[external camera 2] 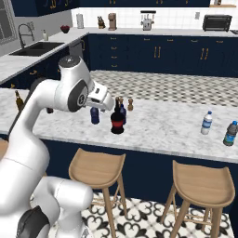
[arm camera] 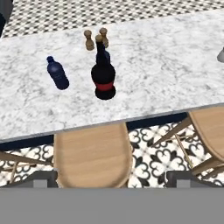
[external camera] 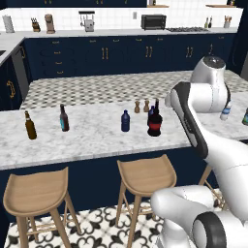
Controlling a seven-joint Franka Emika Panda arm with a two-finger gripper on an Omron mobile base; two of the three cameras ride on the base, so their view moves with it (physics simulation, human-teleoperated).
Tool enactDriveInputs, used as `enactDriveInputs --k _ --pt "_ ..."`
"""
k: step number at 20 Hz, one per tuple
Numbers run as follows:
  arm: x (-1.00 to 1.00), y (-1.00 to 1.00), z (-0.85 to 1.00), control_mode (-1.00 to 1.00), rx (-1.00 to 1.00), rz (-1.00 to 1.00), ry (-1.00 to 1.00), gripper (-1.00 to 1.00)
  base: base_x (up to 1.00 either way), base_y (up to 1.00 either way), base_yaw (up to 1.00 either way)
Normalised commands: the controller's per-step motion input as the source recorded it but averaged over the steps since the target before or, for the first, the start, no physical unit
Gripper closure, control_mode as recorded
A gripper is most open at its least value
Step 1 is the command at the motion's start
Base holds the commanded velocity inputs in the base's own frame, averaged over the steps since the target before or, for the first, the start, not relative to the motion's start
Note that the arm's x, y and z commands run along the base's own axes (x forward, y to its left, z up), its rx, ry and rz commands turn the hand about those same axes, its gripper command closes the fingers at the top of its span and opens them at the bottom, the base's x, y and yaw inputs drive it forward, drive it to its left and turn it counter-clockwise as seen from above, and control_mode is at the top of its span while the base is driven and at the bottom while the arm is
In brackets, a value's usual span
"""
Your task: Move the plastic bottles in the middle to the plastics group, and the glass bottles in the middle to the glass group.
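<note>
The plastic bottle, small and solid dark blue [external camera: 125,121] [external camera 2: 95,115] [arm camera: 57,73], stands mid-counter. To its right is the glass bottle, squat and black with a red band and thin neck [external camera: 155,122] [external camera 2: 117,122] [arm camera: 103,78]. A second small blue bottle [arm camera: 107,56] peeks out behind it. The glass group, an amber bottle [external camera: 30,126] and a dark teal-labelled one [external camera: 64,119], stands far left. The plastics group, a clear bottle [external camera 2: 206,122] and a dark bottle [external camera 2: 230,133], stands far right. My gripper [arm camera: 113,178] hangs open and empty above the counter's near edge, short of both middle bottles.
Two wooden shakers [external camera: 141,106] [arm camera: 96,38] stand just behind the black bottle. Wooden stools [external camera: 145,175] [external camera 2: 96,168] [arm camera: 92,153] sit below the marble counter's front edge [external camera: 87,156]. My arm's links [external camera: 191,121] cover part of the counter on the right.
</note>
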Motion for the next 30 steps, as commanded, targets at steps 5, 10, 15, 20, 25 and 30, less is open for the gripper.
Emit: enactDriveInputs --k 5,10,15,20,25,30 --pt "0.43 0.01 -0.08 -1.00 0.00 -0.18 -0.06 -1.00 0.00 0.00 0.00" --pt "0.51 0.07 -0.30 -1.00 0.00 -0.08 -0.08 -1.00 0.00 0.00 0.00" --pt "0.70 0.01 -0.23 -1.00 0.00 0.01 0.00 -1.00 0.00 0.00 0.00" --pt "0.48 0.00 -0.08 -1.00 0.01 0.24 0.00 -1.00 0.00 0.00 0.00" --pt "0.24 -0.08 -0.22 -1.00 0.02 0.28 0.00 -1.00 0.00 0.00 0.00" --pt "0.15 -0.04 -0.35 -1.00 0.00 0.15 0.00 -1.00 0.00 0.00 0.00"
